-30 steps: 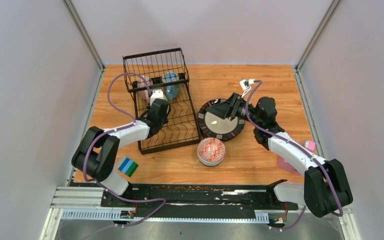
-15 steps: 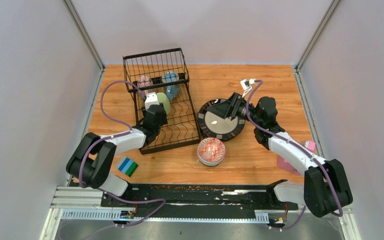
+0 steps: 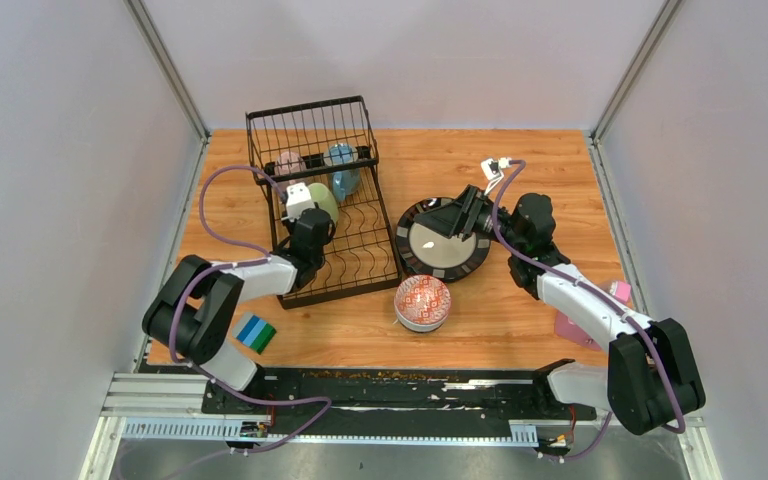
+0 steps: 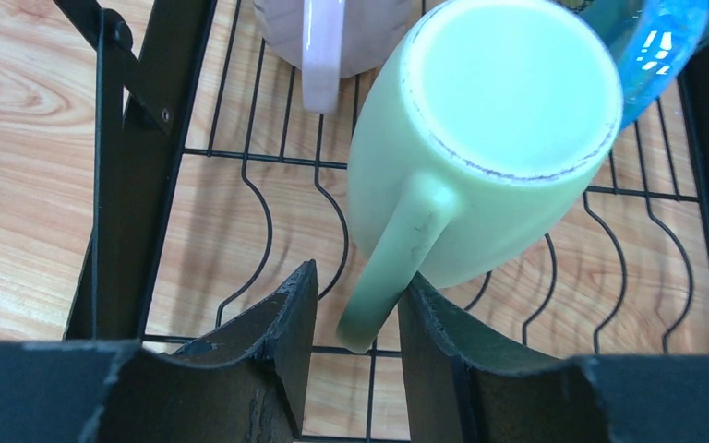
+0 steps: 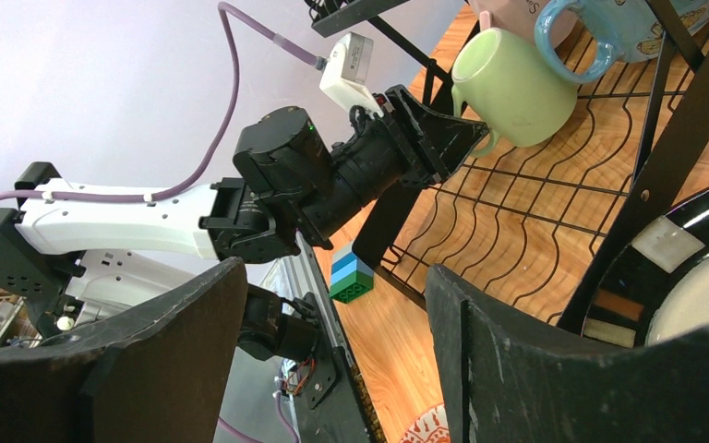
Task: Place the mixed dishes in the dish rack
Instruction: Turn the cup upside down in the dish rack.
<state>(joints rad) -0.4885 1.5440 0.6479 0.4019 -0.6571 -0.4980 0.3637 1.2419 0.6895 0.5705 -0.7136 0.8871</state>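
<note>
- Left end effector (image 4: pixel 358 281): partly open, straddling the handle (image 4: pixel 397 245) of the green mug (image 4: pixel 489 138). One finger touches the handle and the other stands just off it, so you have no firm clamp.
- Green mug: stands upside down in the dish rack (image 3: pixel 335 272), on the slotted tray at the foot of the basket section. Its base faces your left wrist camera. It is just beside the pink mug (image 4: pixel 318 37) and the blue mug (image 4: pixel 655 46).
- Change over the last second: the left end effector covered the green mug. It has since shifted slightly and turned, and the mug now shows in the top view.
- Right end effector (image 5: pixel 334 272): wide open and holding nothing, above the black-rimmed plate (image 3: pixel 430 268). It has not moved.
- Plate and patterned bowl (image 3: pixel 422 300): on the tabletop (image 3: pixel 520 170) outside the rack, where they were before.
</note>
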